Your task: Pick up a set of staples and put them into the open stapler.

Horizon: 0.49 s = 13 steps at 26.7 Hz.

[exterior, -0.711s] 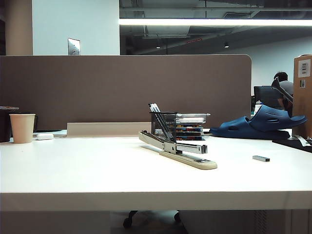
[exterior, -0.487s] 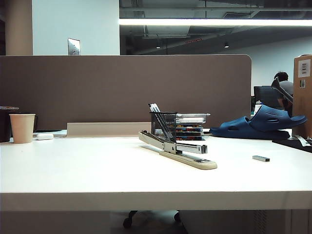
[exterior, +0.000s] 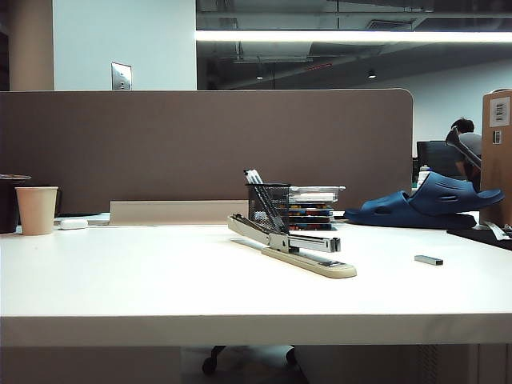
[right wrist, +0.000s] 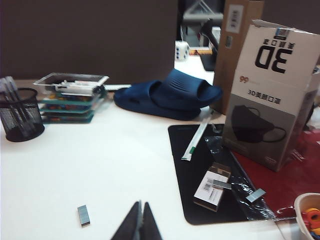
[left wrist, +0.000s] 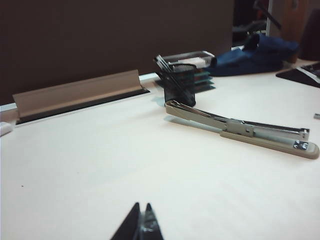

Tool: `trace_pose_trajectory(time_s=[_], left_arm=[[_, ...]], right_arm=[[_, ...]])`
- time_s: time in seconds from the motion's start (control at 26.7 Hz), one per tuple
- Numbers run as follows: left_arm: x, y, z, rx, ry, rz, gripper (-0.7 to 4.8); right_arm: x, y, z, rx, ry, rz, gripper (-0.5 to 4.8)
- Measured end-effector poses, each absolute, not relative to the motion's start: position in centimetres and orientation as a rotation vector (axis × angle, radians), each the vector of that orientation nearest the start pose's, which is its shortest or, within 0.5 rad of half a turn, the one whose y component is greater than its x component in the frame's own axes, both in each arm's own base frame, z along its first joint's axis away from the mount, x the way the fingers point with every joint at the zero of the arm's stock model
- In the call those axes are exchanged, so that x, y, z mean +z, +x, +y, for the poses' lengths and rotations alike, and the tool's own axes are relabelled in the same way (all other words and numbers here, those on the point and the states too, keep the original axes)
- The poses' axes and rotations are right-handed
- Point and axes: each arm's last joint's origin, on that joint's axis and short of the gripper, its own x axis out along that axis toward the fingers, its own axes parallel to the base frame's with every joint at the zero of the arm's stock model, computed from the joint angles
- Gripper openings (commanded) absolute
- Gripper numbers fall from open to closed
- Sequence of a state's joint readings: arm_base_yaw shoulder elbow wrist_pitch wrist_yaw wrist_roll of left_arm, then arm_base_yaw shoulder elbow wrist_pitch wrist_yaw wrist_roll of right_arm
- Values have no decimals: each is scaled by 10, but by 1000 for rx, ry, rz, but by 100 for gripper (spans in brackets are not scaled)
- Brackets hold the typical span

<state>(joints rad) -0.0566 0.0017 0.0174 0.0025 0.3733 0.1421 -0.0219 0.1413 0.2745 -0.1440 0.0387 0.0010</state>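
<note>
Since both end effectors, left (left wrist: 140, 222) and right (right wrist: 139, 222), hover closed over the table (exterior: 160, 280), the thin set of staples (right wrist: 83, 215) could skid or tip when pinched, missing the stapler (exterior: 290, 246).

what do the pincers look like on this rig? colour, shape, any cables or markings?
Only the tips show, in the wrist views. The left pincer and the right pincer each have two black, flat fingers tapering to points. No cables or markings visible. Neither arm appears in the exterior view.

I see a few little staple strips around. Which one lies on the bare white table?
The set of staples by the right pincer; the other strips lie on the black mat.
</note>
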Motion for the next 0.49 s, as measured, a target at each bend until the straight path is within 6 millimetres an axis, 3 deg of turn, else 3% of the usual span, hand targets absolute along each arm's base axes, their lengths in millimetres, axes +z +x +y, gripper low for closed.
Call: trace_pose_trajectory(time_s=[0.19,0.49], left_arm=[[179,91,-16,-436,120,-25,-6],[201,83,-18,-505,31,-24,-6]], right_arm=[[266,111,-3,-51,0,163,-2],[309,171,-1,59,22,441,-1]])
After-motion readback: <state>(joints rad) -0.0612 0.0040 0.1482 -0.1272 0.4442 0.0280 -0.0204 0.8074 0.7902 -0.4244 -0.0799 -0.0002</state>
